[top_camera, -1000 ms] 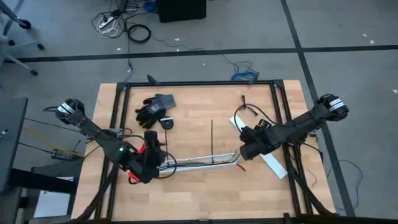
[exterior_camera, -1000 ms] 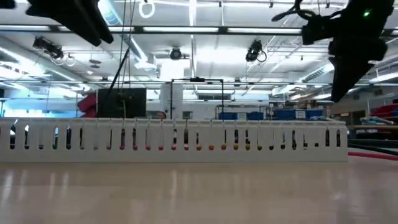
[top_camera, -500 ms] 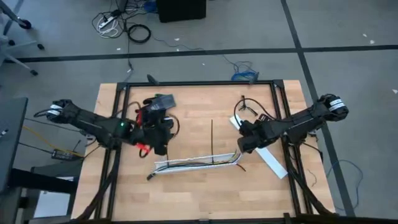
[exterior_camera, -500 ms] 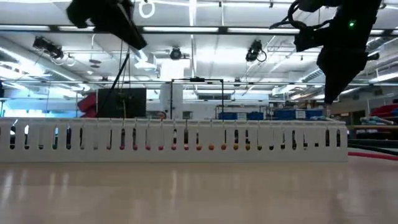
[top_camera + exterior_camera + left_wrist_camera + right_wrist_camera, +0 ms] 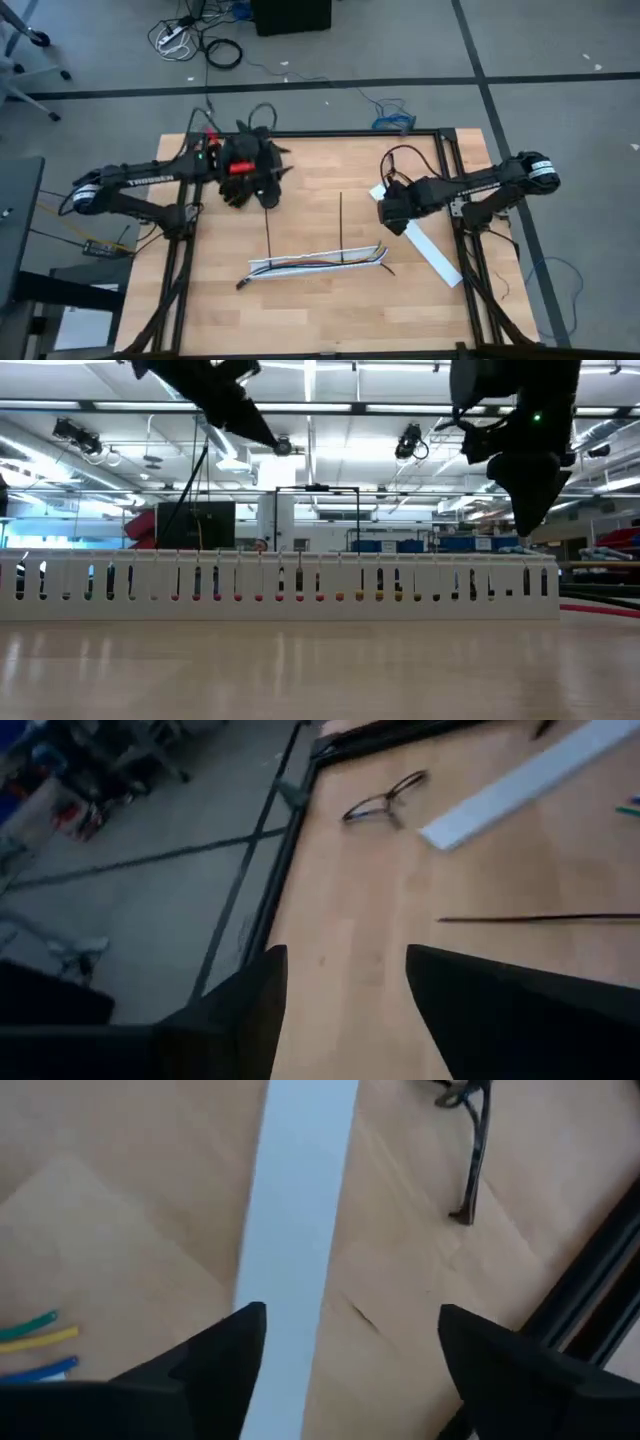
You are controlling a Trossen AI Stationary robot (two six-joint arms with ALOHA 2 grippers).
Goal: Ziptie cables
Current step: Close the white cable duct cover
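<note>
— Cables [image 5: 318, 262]?
— Bunched inside the white slotted channel [image 5: 315, 261], lengthwise, in the lower middle of the wooden table [image 5: 320, 170] as seen from above. Coloured bits glimpsed through the channel's slots in the low view; green, yellow and blue tips poking out at the end nearest the right arm.

— Ziptie [image 5: 341, 224]?
— Flat on the wood, straight, just behind the channel's middle, one end reaching to the channel. Gripped by nothing. Also a second thin dark line [image 5: 268, 229], slanting from under the left arm down to the channel's left part; impossible to tell whether loose or hanging.

— Left gripper [image 5: 345, 960]?
— Raised over the far-left part of the table, well apart from the channel. Fingers spread, nothing between them, only bare wood beneath.

— Right gripper [image 5: 345, 1320]?
— Above the right side of the table, over the upper end of a flat white strip [image 5: 300, 1210]. Fingers likewise spread and empty. Beside the strip, a small black forked clip [image 5: 470, 1155], close to the black table frame [image 5: 590, 1270].
</note>
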